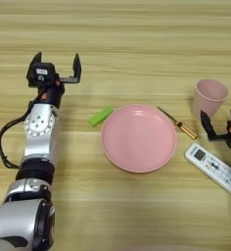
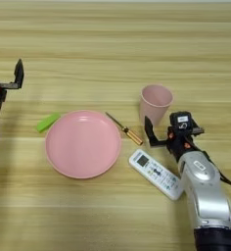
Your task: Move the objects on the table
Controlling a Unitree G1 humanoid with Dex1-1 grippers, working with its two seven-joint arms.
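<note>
Here, our right gripper point(image 2: 164, 128), fingers apart, sits just below the small pale pink plastic cup point(image 2: 155, 103); left gripper point(image 1: 56, 64) open, well apart.

Two head-mounted views, both looking steeply down on the light wooden plank bench point(image 1: 137, 39), which fills each picture. Grain runs side to side. The left eye view reaches further left, taking in the whole left arm; the right eye view reaches further right, taking in the right arm. Shared ground: round pink plastic plate point(image 1: 138, 138), pale pink plastic cup point(image 2: 155, 103), slim white remote control point(image 2: 155, 174).
</note>
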